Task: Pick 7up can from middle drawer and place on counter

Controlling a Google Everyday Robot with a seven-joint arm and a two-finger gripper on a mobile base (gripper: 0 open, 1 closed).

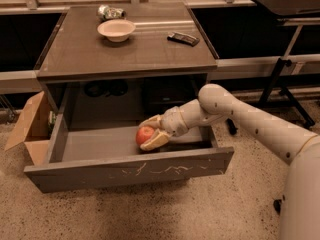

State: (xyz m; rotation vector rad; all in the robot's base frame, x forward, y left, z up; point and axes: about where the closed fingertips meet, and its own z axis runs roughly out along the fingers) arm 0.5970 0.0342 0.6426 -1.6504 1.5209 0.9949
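Observation:
The round red-orange apple [144,134] sits inside the open middle drawer [130,171], near its centre. My gripper [150,133] reaches down into the drawer from the right, with one pale finger behind the apple and one in front of it, closed against its sides. The drawer is pulled out from under the grey table, its front panel marked with pale scratches. The counter [145,49] is the dark grey-brown top above the drawer.
On the counter stand a pale bowl [116,29], a shiny silver-green can [110,11] behind it and a small dark device [183,38]. A cardboard box [30,129] stands left of the drawer. A black desk with thin legs [285,14] is at the right.

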